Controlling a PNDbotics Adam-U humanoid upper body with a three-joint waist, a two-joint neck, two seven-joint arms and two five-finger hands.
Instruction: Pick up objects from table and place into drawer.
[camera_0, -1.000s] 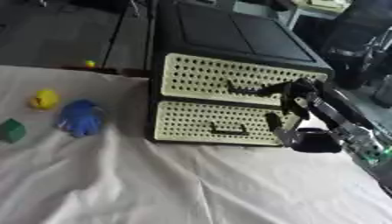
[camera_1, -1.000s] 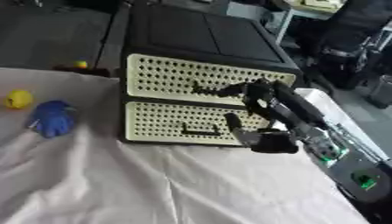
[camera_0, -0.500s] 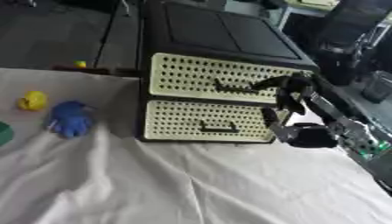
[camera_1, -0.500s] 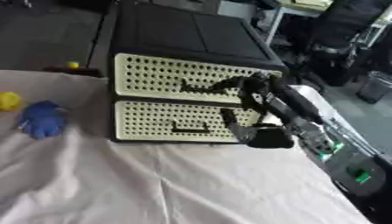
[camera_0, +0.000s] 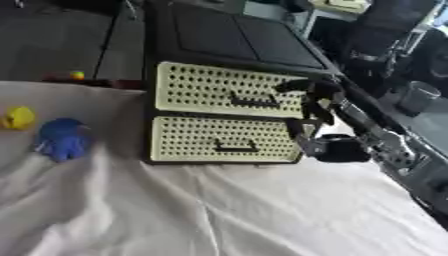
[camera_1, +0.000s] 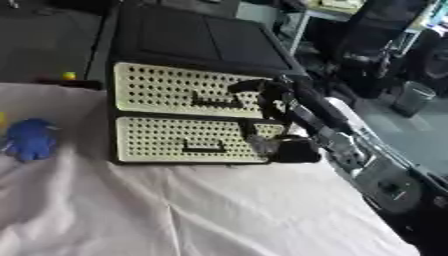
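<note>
A black cabinet (camera_0: 236, 37) stands at the far middle of the desk, which is covered by a white cloth (camera_0: 201, 210); its front carries two cream perforated drawers, the upper drawer (camera_0: 223, 90) above the lower drawer (camera_0: 219, 140), both flush with the cabinet front, each with a dark handle at its centre. The right hand (camera_0: 313, 102) comes in from the desk's right edge on a black and silver arm and sits against the right end of the upper drawer front; its fingers look curled there, but whether they grip anything cannot be told, for the view is blurred at that spot. A dark rounded part of the arm (camera_0: 341, 149) lies just beside the lower drawer's right end, hiding that corner. The blue toy (camera_0: 63, 140) lies on the cloth near the desk's left edge, well apart from the cabinet; the yellow toy (camera_0: 17, 118) sits just beyond it, at the very edge of the left eye view; a small yellow ball (camera_0: 77, 75) rests by the far edge, left of the cabinet. Behind the desk's right side stand dark chairs and a grey bin (camera_0: 418, 96).
</note>
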